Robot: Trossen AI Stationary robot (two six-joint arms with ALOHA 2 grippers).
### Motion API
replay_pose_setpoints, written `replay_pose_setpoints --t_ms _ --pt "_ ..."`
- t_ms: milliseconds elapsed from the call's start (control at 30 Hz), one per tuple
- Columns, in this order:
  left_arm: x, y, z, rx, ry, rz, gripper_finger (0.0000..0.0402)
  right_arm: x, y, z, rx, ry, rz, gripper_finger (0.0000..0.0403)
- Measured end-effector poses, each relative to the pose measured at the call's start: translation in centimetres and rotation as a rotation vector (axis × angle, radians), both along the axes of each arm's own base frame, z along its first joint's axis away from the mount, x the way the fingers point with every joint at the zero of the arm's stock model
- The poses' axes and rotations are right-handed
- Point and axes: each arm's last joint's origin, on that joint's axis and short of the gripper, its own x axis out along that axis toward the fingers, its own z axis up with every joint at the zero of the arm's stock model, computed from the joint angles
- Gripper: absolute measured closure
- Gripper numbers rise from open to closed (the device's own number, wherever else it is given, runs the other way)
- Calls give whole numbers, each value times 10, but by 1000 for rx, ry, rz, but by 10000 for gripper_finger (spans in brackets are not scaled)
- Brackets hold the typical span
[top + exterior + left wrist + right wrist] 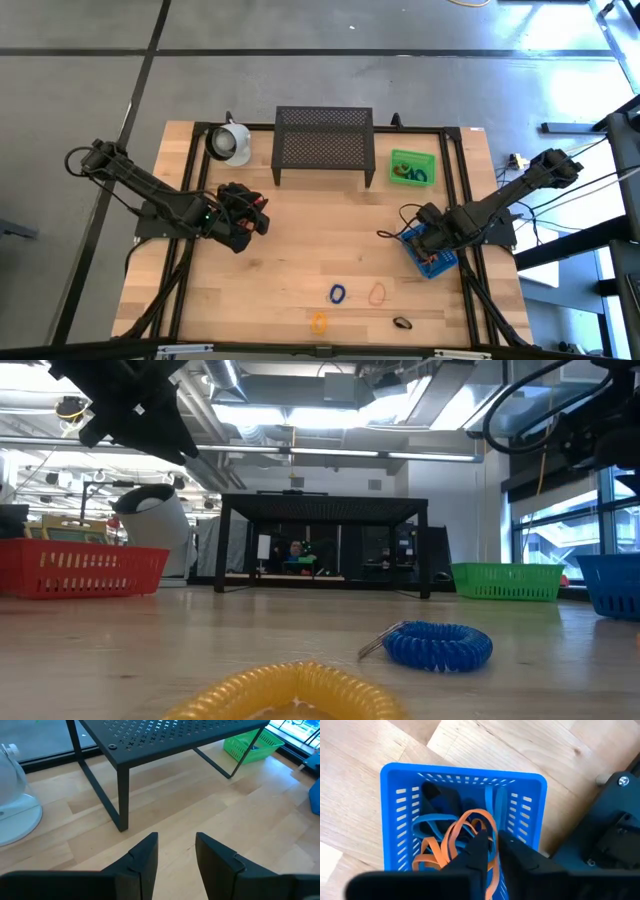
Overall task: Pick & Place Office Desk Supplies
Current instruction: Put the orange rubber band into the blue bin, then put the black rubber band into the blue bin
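My right gripper (496, 847) points down into the blue bin (400, 790) at the table's right edge. Its fingers stand slightly apart, just above a tangle of orange loops (452, 837) and blue loops (427, 827) lying in the bin. On the near part of the table lie a blue loop (338, 293), a pale orange loop (378, 293), a yellow loop (318, 322) and a black loop (402, 323). My left gripper (176, 855) is open with nothing between its fingers. It hangs over the table's left part, facing the black shelf. My right gripper's fingertips (482, 840) stand right at the top strand of an orange loop (479, 817) in the blue bin. I cannot tell whether they touch it. The loop's lower part lies on the other loops in the bin.
A black mesh shelf (323, 145) stands at the far middle, with a white canister (228, 143) to its left and a green bin (412, 168) holding loops to its right. A red bin (80, 570) sits beneath my left arm. Bare wood lies between the arms.
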Motion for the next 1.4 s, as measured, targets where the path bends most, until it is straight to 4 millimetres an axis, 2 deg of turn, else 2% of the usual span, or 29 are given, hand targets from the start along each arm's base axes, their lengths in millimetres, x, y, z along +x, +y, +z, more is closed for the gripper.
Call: replay_pose_setpoints --t_ms 167,400,600,833,1000,1233,1400 --pt "0 0 0 0 0 0 276 0 0 0 0 -4 -22 310" --pt "0 0 0 0 0 -1 276 1 1 1 5 -16 -29 218" --pt "0 0 0 -5 3 -4 276 10 5 24 11 -81 -13 165" --pt "0 0 0 -6 4 -4 277 22 11 59 34 -203 64 169" --pt "0 -1 -1 -44 15 -21 277 30 32 68 213 -291 311 184" --pt "2 -4 -1 -106 -8 -32 276 35 72 63 240 -397 702 205" --pt "4 -4 0 -109 -21 -42 277 31 101 43 208 -332 803 217"
